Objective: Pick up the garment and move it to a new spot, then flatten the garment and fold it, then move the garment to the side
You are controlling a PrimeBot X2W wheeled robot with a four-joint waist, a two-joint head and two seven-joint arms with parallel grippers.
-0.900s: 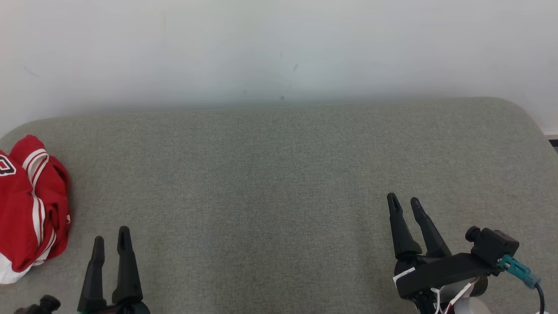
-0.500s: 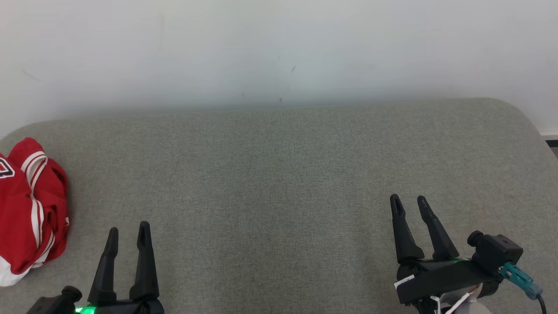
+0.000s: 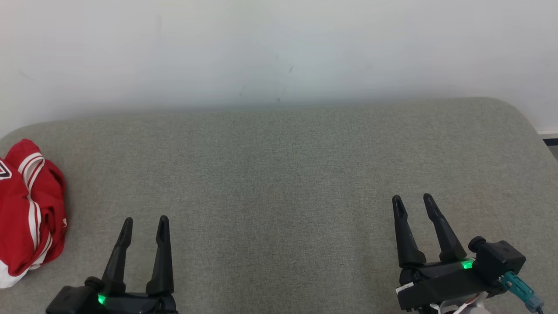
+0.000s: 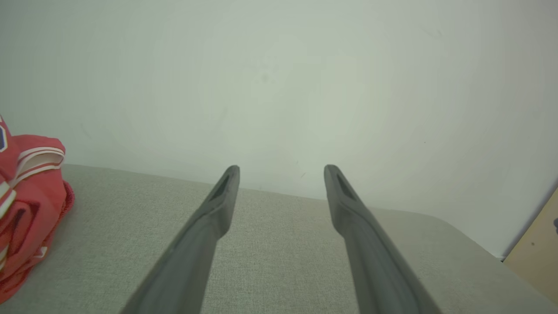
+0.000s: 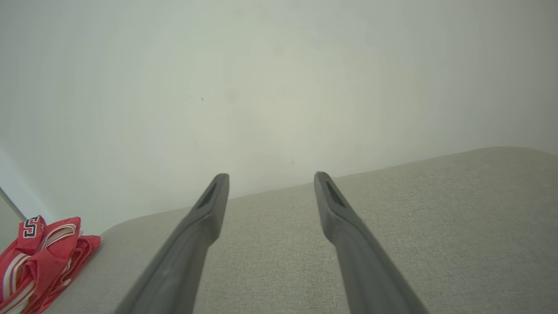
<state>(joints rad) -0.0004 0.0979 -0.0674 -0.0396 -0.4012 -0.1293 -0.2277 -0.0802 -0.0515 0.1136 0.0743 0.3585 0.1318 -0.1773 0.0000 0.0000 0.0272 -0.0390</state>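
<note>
Looking down from my head camera, the nearest things are my two grippers, low in the frame with their fingers pointing away from me. My left gripper [image 3: 145,220] is at the lower left, its two long dark fingers spread apart with nothing between them. My right gripper [image 3: 412,198] is at the lower right, also spread wide and empty. A small green light glows on the body of each.

Under both lies a grey-green padded surface [image 3: 279,174] with rounded far corners. My fingers do not touch it but hang well above it.

A little farther out, at the surface's left edge, sits the garment [image 3: 30,209]. It is a crumpled red heap with white stripes, partly cut off by the frame. It lies to the left of my left gripper and slightly ahead of it, with bare padding between. Its longer side runs roughly near to far. My left arm is much the nearer; my right is well apart, across the whole surface.

I judge that the pick-up has not begun, and that it calls for a leftward reach by my left arm.

Farthest away, a plain pale wall [image 3: 279,52] rises behind the surface.
</note>
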